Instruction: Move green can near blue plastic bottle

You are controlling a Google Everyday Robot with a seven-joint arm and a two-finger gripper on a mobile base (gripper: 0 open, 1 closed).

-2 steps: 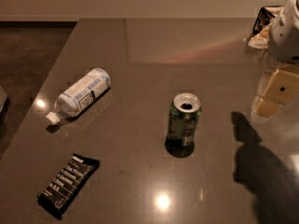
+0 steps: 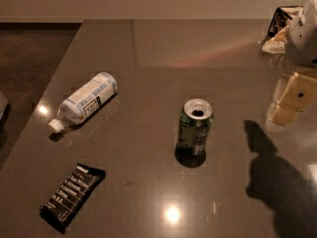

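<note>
Can [image 2: 194, 128] upright near table [image 2: 148, 48] centre; bottle [image 2: 85, 102] on its side at can's 9 o'clock, well apart, cap toward 8; black wrapper [image 2: 72, 196] at 8 o'clock; gripper [image 2: 292, 100] at 3 o'clock, well apart from can, holding nothing visible; wide or narrow, cannot tell.

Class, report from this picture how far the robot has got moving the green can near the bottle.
Done: nothing; the green can stands upright, apart from the blue plastic bottle lying to its left. In hand: the tool hangs at the right edge, clear of the can. Left: grasp it, carry it, set it by the bottle.
</note>
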